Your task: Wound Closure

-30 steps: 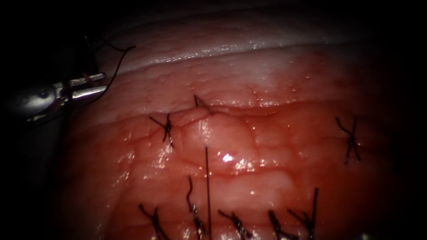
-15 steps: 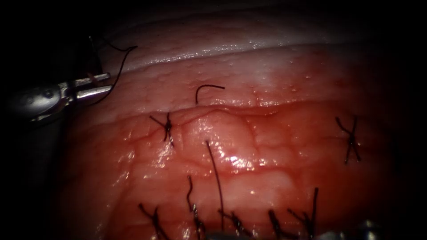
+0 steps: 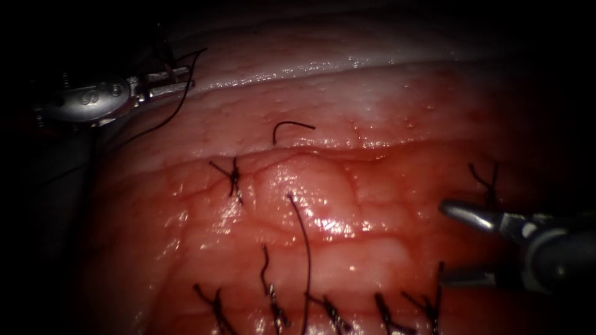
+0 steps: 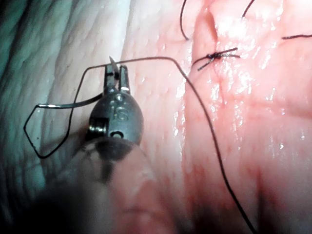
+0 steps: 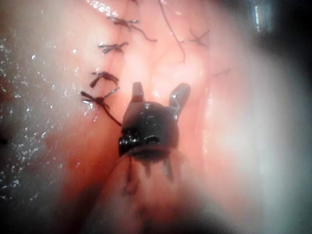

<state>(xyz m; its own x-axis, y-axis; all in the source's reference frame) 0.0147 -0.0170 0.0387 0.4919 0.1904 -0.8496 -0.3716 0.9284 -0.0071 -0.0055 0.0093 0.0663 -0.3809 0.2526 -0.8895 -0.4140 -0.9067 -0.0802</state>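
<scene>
Beside my empty, wide-open right gripper (image 3: 442,245) lies the slack thread (image 3: 302,248); my left gripper (image 3: 180,79) should hold the needle (image 4: 73,104) firmly.

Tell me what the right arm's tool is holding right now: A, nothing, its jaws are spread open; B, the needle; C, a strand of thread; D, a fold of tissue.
A: the right tool has its two jaws spread wide apart over the tissue with nothing between them, and the right wrist view shows the same empty gap.
</scene>
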